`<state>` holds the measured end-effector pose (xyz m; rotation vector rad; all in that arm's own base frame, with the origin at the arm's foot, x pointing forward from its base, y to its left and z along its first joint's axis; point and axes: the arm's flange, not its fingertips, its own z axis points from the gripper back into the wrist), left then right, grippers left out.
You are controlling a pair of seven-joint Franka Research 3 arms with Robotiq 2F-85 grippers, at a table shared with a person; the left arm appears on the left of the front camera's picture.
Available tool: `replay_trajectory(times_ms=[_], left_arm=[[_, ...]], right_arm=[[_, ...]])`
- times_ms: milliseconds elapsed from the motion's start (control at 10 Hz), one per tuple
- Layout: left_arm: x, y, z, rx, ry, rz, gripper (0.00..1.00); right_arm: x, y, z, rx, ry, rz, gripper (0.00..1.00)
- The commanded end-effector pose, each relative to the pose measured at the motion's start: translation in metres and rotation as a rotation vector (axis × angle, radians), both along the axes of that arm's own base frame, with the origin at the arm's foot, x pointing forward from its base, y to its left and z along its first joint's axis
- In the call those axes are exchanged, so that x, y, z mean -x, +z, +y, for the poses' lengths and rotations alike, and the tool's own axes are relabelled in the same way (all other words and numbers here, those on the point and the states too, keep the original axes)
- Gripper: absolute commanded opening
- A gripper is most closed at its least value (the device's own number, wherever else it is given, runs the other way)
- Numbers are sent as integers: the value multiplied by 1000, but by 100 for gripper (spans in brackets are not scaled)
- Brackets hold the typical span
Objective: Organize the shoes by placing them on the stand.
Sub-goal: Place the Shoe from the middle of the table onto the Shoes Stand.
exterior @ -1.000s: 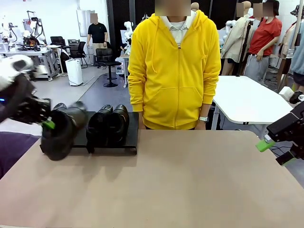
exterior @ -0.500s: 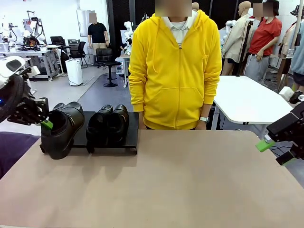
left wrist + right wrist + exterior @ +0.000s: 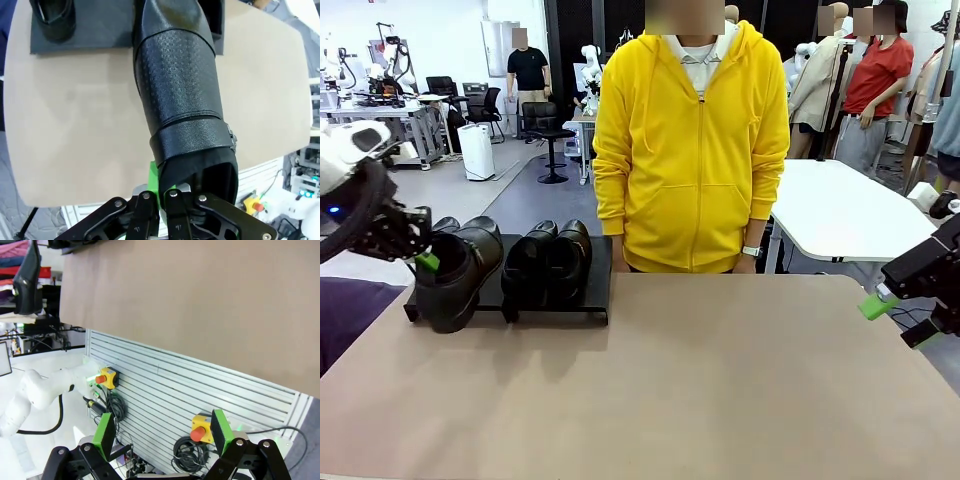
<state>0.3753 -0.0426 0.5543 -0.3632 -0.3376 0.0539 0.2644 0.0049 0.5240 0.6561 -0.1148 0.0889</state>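
Observation:
My left gripper [image 3: 420,258] is shut on the heel rim of a black shoe [image 3: 458,275]. The shoe sits over the left section of the low black stand [image 3: 560,303], its near end past the stand's front edge; I cannot tell whether it rests there. In the left wrist view the held shoe [image 3: 180,100] stretches away from my left gripper [image 3: 162,200] toward the stand [image 3: 100,35]. Another shoe [image 3: 445,225] lies behind it. Two shoes [image 3: 548,262] stand side by side on the right section. My right gripper [image 3: 895,320] hangs open off the table's right edge, with nothing in my right gripper [image 3: 162,435].
A person in a yellow hoodie [image 3: 690,150] stands at the far edge, hands down. The beige tabletop [image 3: 700,380] stretches wide in front of the stand. A white table [image 3: 840,210] stands behind on the right.
My left gripper has carried the held shoe slightly right and back over the stand. The right arm has not moved.

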Motion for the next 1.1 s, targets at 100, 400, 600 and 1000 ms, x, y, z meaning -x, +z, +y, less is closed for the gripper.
replay_trajectory(times_ms=[100, 400, 600, 1000], left_arm=[[-117, 15, -3, -39, 20, -79, 0], [-197, 11, 27, -47, 207, -169, 0], [-238, -11, 44, -71, 215, -194, 0], [-261, -45, 58, -119, 188, -183, 0]], right_arm=[[-1, 3, 0, -25, 9, -8, 100], [-1, 3, 0, -25, 9, -8, 100], [-1, 3, 0, -25, 9, -8, 100], [-1, 3, 0, -25, 9, -8, 100]])
